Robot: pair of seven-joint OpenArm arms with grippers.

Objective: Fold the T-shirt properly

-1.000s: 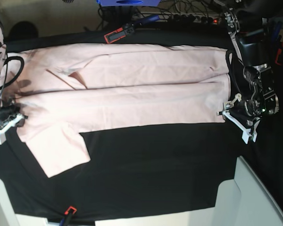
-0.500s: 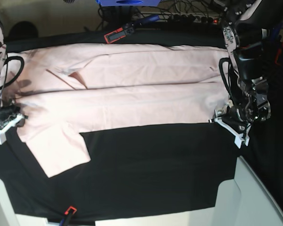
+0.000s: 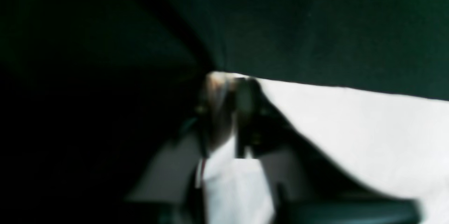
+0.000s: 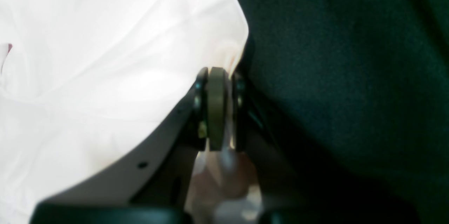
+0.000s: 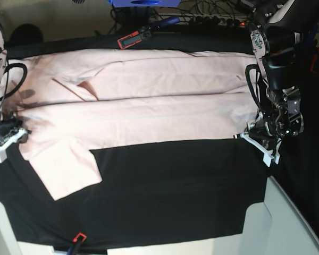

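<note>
The pale pink T-shirt (image 5: pixel 149 111) lies spread across the black cloth with its plain side up. A long fold runs along its middle, and one sleeve (image 5: pixel 64 172) sticks out toward the front left. At the shirt's right front corner, my left gripper (image 5: pixel 244 136) is low on the table. In the left wrist view its fingers (image 3: pixel 224 111) are closing at the fabric's edge (image 3: pixel 350 129). My right gripper (image 5: pixel 15 134) sits at the shirt's left end. Its pads (image 4: pixel 216 108) are shut, with pale fabric (image 4: pixel 105 76) pinched in them.
The black table cloth (image 5: pixel 175 186) covers the table. A red-and-black tool (image 5: pixel 130 40) and cables lie along the back edge. A white box (image 5: pixel 279 223) stands at the front right, and an orange clamp (image 5: pixel 78 237) grips the front edge.
My left gripper has slid left onto the shirt's right front corner and is closing from open. The right gripper and the shirt have stayed where they were.
</note>
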